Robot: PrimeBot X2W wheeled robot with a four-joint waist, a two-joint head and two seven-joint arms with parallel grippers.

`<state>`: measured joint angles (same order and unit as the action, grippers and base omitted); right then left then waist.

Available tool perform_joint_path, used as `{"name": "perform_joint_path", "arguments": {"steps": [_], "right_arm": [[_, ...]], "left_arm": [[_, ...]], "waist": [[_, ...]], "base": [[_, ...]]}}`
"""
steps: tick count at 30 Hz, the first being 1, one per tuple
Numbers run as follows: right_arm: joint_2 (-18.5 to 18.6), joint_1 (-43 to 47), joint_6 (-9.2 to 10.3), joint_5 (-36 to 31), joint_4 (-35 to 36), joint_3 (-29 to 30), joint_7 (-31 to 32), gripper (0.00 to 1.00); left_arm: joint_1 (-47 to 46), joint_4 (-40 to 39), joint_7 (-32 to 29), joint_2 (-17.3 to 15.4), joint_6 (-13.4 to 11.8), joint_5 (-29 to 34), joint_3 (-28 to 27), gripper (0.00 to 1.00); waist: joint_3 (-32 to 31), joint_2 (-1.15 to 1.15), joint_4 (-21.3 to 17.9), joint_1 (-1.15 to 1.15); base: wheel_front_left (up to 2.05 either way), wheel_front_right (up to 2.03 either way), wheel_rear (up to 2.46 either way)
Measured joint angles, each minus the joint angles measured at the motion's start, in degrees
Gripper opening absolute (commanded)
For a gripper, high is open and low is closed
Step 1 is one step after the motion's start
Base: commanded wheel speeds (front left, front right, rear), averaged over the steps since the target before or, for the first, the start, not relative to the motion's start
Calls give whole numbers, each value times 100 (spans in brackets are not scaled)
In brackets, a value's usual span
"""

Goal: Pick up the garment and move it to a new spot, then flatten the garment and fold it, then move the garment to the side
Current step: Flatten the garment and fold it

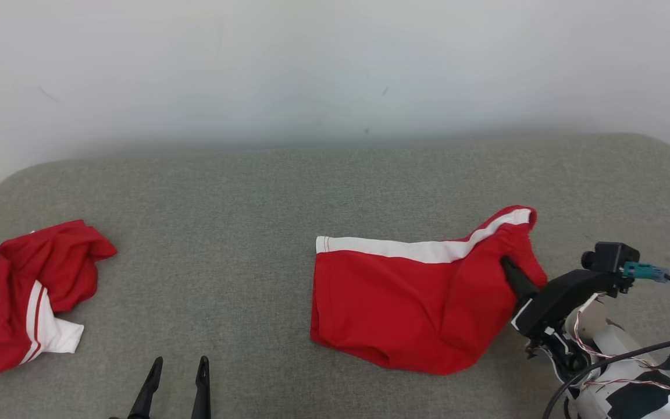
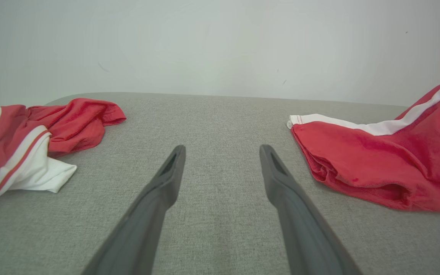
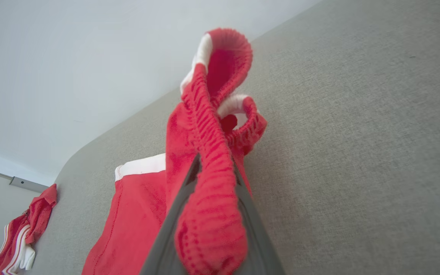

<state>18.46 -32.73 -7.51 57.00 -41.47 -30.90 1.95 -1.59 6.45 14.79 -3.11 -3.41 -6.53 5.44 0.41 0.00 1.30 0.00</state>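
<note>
**Right gripper (image 1: 509,269) closed on red shorts (image 1: 405,302)**

The elastic waistband (image 3: 210,214) was pinched between the two fingers and raised, while the remainder of the shorts was spread on the grey cushion (image 1: 253,192). Left of the shorts, the left gripper (image 1: 179,364) was held open; farther left, a red jersey (image 1: 21,291) was heaped.

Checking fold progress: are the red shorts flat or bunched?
Not flat: the red shorts lie spread at one end, but the right gripper pinches the waistband, lifting and bunching it.
</note>
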Motion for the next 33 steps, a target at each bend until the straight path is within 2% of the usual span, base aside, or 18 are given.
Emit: {"name": "perform_joint_path", "arguments": {"steps": [2,6,14,33], "right_arm": [[18,64,1,355,347,-197,122,0],[-2,69,1,615,654,-491,178,0],[-242,-1,1,890,736,-996,201,0],[-848,-594,3,1223,-879,-1474,-307,0]], "left_arm": [[-5,25,0,4,23,-2,8,100],[-11,32,0,7,31,-4,14,100],[-29,41,0,16,32,-8,132,100],[-289,224,12,22,-21,-172,617,100]], "waist": [[2,0,62,0],[8,0,167,0],[51,0,412,0],[197,0,1014,0]], "base": [[0,0,0],[0,0,0],[0,0,0],[0,0,0]]}}
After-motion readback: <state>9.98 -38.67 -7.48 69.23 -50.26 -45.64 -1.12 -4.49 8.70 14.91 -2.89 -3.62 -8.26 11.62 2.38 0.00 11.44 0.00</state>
